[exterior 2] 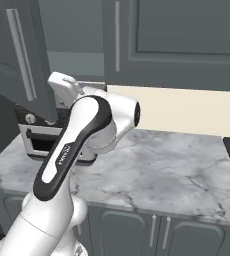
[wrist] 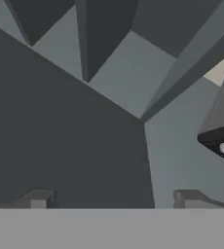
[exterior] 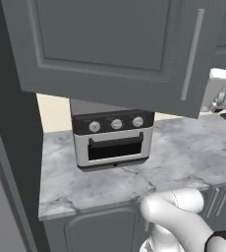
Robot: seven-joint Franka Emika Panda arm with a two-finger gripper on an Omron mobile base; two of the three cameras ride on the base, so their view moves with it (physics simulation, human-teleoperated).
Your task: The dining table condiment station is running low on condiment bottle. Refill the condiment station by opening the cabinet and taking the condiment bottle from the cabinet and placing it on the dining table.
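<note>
The cabinet door [exterior: 110,44] stands swung open toward me, its long grey bar handle [exterior: 192,54] near its free edge. In the right base view the same door [exterior 2: 17,55] is at the left, and my white hand [exterior 2: 63,86] sits just behind its edge. My gripper [wrist: 114,202] is open, with its fingertips [wrist: 38,199] wide apart. It faces a dark grey panel [wrist: 60,146] whose edge runs between them. From the left base view the hand [exterior: 217,88] is to the right of the door. The condiment bottle is hidden and the dining table is out of view.
A toaster oven [exterior: 112,138] stands at the back of the marble worktop [exterior: 183,157], below the open door. A second wall cabinet [exterior 2: 177,40], shut, hangs to the right. Dark base cabinets [exterior 2: 157,230] run under the worktop. A dark tall panel [exterior: 12,172] borders the left.
</note>
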